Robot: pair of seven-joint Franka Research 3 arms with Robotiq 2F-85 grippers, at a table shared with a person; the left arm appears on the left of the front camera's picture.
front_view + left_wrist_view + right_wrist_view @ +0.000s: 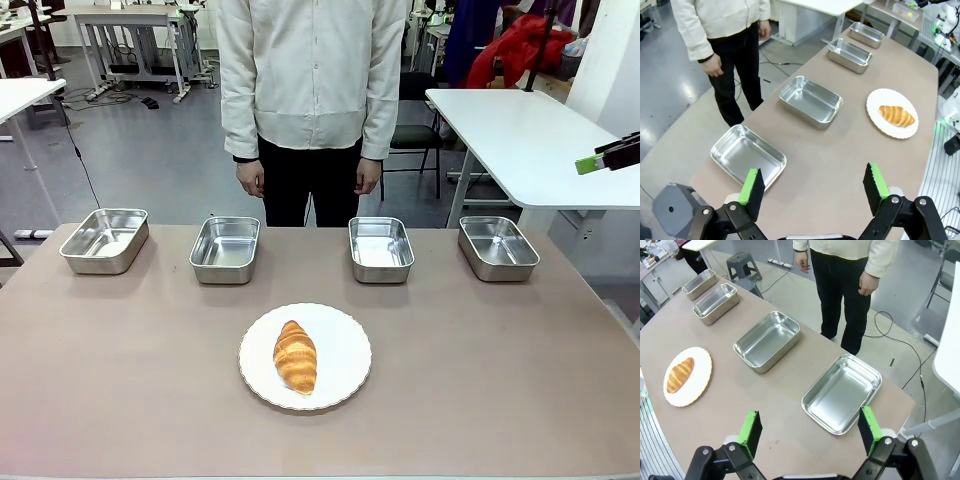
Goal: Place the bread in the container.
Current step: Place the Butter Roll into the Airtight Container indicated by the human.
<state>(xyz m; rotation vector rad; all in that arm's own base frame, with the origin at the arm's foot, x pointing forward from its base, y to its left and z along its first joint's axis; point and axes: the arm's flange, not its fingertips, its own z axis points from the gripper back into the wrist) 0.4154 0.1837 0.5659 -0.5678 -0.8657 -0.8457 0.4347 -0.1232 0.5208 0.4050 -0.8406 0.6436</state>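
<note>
The bread (295, 356), a golden croissant, lies on a round white plate (340, 340) at the table's near middle. Behind it several alike steel containers stand empty in a row, among them the two middle ones (225, 249) (381, 249). My left gripper (813, 190) hangs open above the table's left end, over the end pan (747, 156), with the bread (896, 115) far off. My right gripper (810, 432) is open above the right end pan (841, 392), and its green-padded fingertips (590, 163) show at the front view's right edge.
A person stands at the far side of the table behind the middle pans, both hands (251, 178) hanging at their sides. White tables (520, 130) stand beyond the right side. Bare tabletop surrounds the plate.
</note>
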